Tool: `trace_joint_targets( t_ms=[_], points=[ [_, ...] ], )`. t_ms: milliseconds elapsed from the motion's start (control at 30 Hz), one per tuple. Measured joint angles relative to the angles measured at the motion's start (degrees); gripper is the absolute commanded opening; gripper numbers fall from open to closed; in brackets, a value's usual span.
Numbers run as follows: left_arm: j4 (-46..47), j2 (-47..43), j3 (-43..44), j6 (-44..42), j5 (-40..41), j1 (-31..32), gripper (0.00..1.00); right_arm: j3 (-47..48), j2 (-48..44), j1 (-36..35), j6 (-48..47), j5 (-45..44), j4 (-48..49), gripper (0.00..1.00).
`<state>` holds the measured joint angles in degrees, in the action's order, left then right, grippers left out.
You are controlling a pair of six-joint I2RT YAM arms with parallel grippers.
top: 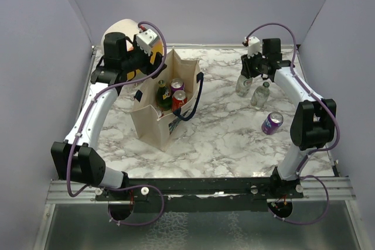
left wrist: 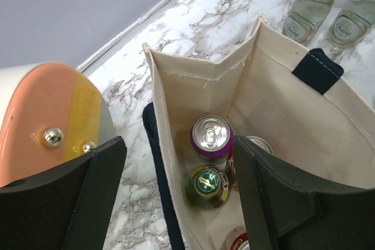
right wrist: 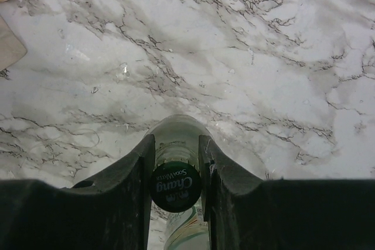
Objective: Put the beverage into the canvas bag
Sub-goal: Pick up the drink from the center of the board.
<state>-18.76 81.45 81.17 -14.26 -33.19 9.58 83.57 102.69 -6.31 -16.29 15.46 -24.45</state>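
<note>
Marble bench (top: 234, 139), grey walls. Right pincer (right wrist: 176, 144) pinched on the neck of a clear bottle (right wrist: 174, 187), cap reads "Chang Soda Water"; lift straight up, clear of the twin bottle (top: 260, 95) beside it. Left pincer (left wrist: 176, 159) spread over the canvas bag (top: 153, 127), left of centre, cans (left wrist: 211, 136) inside; lower upright into the free corner.

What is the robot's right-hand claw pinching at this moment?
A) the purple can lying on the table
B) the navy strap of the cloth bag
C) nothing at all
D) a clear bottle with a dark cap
D: the right wrist view shows the right gripper closed on the neck of the clear bottle, its fingers pressed in on both sides at the dark cap.
</note>
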Motion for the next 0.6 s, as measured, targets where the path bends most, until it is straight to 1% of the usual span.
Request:
trace_joint_targets(
  t_ms=[267,433,600],
  points=[
    [0.0,0.0,0.0,-0.6,-2.9,2.6,0.75,3.0,0.0,0.0,0.0,2.7,-6.6,0.01],
    [-0.4,-0.4,-0.5,-1.7,-5.8,4.4,0.75,7.2,0.0,-0.5,0.2,4.0,-10.3,0.01],
    [-4.6,-1.2,-0.5,-2.0,-7.0,7.4,0.75,12.9,-0.3,-1.5,0.6,5.5,-12.8,0.01]
  ],
)
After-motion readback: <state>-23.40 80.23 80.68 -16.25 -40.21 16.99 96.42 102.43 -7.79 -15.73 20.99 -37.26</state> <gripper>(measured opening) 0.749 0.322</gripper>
